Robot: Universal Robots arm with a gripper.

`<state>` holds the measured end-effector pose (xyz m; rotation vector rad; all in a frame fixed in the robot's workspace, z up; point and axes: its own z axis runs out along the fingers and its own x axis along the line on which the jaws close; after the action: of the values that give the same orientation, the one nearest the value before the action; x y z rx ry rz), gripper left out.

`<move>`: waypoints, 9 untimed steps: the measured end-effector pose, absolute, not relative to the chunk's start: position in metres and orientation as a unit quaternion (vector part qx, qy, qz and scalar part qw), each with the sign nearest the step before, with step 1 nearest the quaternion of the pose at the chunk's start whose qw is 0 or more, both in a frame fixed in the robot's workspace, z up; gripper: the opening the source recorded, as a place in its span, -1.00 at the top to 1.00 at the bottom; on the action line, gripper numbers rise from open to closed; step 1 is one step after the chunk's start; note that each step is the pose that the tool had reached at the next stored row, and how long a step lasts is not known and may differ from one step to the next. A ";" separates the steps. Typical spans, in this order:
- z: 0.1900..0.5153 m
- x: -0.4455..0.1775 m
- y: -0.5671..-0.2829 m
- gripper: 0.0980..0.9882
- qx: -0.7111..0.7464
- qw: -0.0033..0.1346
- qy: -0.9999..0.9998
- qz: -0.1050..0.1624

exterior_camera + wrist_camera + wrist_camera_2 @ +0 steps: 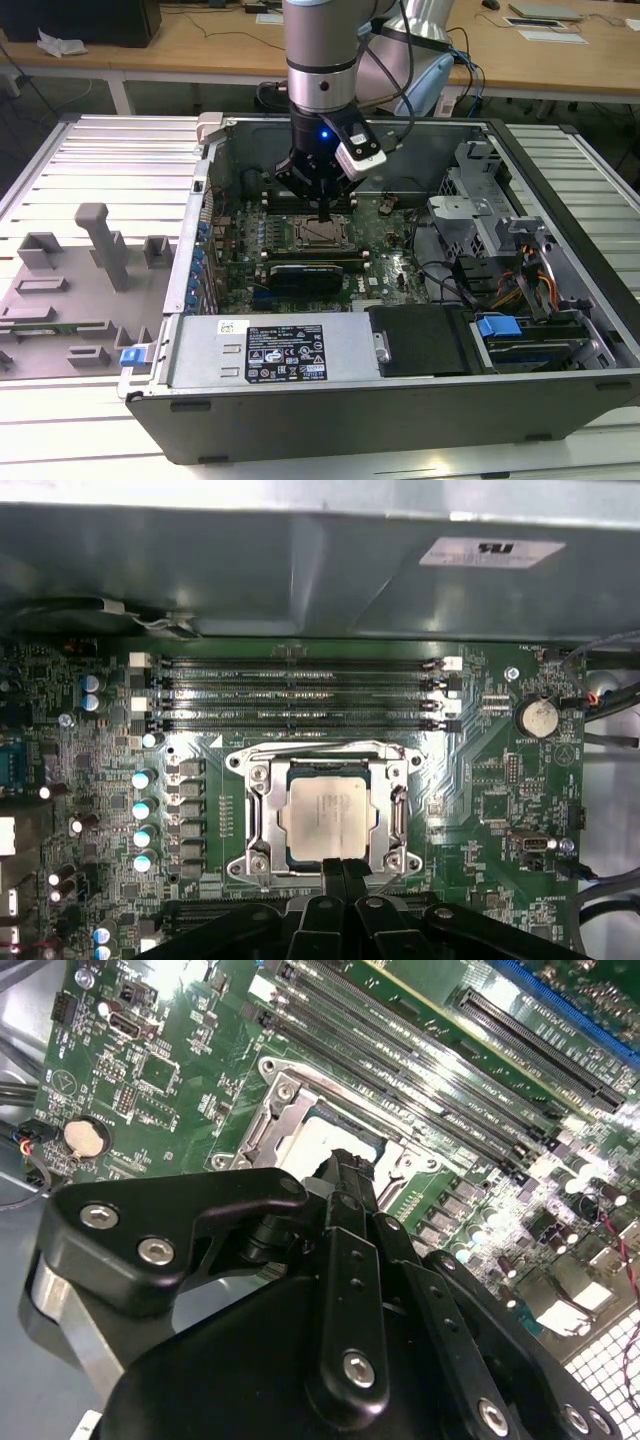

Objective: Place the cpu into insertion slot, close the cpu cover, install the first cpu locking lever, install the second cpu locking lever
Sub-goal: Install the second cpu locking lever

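Black multi-link gripper [327,212] on silver arm, lowered into open grey computer case [560,395], tip right over socket area of green motherboard [395,268]. In first wrist view, gripper [343,868] fingers pressed together into one narrow tip, closed on nothing, touching or just above near edge of socket. Same in second wrist view: gripper [348,1165] fingers shut, tip at socket edge.

Small flat square silvery-beige cpu [329,818] seated flat inside square insertion slot [262,815] with silvery metal rim, on motherboard [490,810]. Thin silvery metal cpu cover [392,810] frame lying down around chip, chip top showing through its window. Cover looks closed; locking lever state hard to tell. In exterior view cpu [322,233] visible just beside gripper tip, near middle of board.

Four long black memory slots [295,690] just beyond socket, parallel, near case wall. Round silver coin battery [540,718] well apart from socket. Row of small blue-topped capacitors [143,805] beside socket on other side.

Black expansion card [310,272] lying near socket in exterior view. Grey moulded fixture tray [75,290] on slatted table at exterior view's left. Blue-clipped drive bay [500,328] at exterior view's right.
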<state>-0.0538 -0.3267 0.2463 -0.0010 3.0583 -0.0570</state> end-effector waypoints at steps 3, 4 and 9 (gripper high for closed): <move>0.246 -0.054 -0.330 0.98 0.000 0.041 0.999 -0.019; 0.246 -0.054 -0.331 0.98 0.000 0.041 0.999 -0.019; 0.246 -0.054 -0.338 0.98 0.000 0.041 0.999 -0.019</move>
<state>-0.0537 -0.3379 0.2463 -0.0011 3.0582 -0.0570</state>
